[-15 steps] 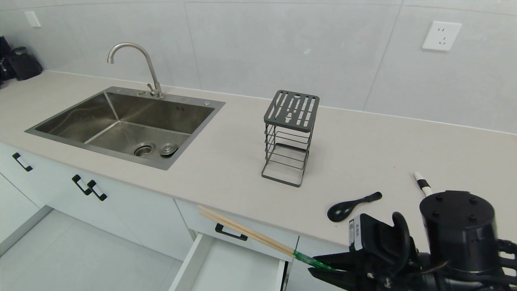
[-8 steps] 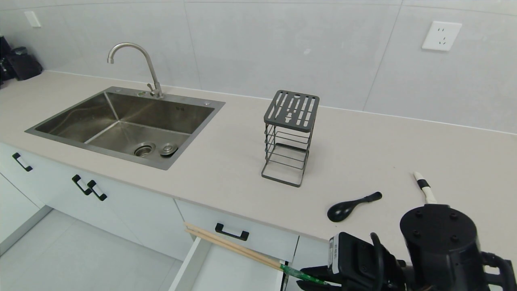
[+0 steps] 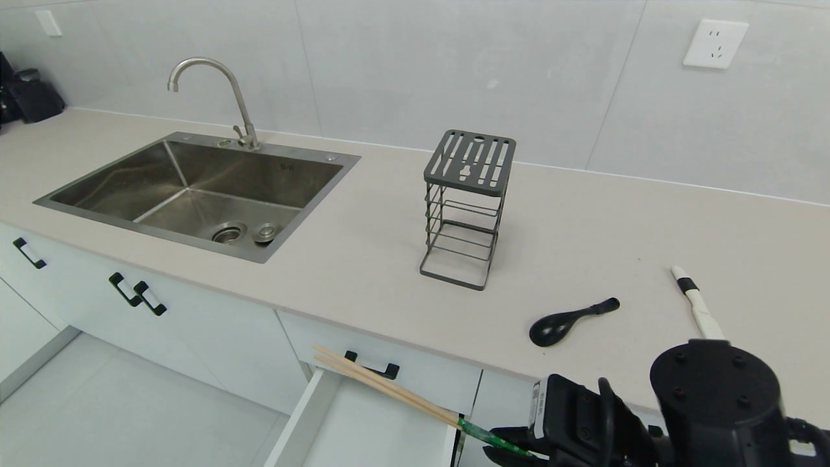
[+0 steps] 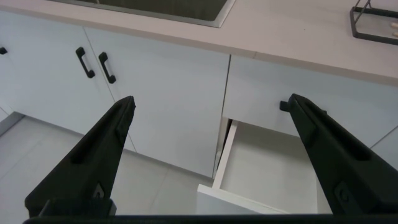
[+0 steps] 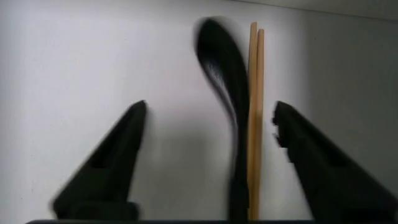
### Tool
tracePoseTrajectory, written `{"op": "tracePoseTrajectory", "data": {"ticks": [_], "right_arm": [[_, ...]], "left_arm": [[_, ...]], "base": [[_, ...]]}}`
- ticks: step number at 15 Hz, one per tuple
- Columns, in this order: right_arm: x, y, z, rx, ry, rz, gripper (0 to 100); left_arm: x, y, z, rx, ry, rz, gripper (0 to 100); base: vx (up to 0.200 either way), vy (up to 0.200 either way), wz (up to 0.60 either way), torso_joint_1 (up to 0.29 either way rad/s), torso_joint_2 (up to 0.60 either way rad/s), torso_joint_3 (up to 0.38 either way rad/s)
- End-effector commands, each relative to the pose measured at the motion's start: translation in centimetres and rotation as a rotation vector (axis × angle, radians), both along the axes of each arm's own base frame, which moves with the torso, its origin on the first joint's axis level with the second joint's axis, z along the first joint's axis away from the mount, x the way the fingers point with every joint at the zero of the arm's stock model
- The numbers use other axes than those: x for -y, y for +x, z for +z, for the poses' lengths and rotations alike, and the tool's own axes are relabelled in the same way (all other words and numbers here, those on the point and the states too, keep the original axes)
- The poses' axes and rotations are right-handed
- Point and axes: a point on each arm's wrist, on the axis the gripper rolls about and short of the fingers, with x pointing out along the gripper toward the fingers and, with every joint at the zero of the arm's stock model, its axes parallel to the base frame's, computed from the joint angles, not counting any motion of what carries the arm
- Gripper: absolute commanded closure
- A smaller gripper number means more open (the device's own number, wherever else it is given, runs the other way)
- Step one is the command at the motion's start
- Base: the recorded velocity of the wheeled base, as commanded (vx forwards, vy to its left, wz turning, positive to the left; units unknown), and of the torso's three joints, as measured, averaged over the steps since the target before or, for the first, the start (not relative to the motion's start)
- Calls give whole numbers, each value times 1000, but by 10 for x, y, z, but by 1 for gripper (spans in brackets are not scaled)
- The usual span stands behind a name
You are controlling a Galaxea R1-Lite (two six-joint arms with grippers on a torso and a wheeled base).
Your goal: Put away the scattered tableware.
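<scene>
Right claw (image 5: 209,107) nearly closed, clamping the chopsticks; they (image 3: 389,388) slant between its fingers over the open drawer (image 3: 382,442), green ends at the claw. Left claw (image 4: 211,98) wide open, empty, before the drawer; black spoon (image 3: 564,322) on the surface (image 3: 363,259)

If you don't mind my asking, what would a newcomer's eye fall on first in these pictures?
Most likely the pair of chopsticks with green ends, slanting over the open drawer under the counter's edge, at the right gripper. Next comes the black spoon lying on the counter, nearer than the dark wire rack and to its right. The steel sink is set into the counter far to the left.
</scene>
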Motion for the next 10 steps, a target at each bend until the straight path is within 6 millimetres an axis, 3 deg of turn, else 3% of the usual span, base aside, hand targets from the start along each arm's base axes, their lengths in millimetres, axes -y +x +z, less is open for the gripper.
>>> {"op": "tracePoseTrajectory", "data": {"ticks": [1,10], "right_arm": [[3,-5,4,10,13,6,100],[6,-18,-3,4,-11,47,100]], "left_arm": [[0,0,0,0,-1,0,0],[0,0,0,1,-1,0,0]], "base": [[0,0,0,-85,154,90],[0,0,0,-94,193,97]]}}
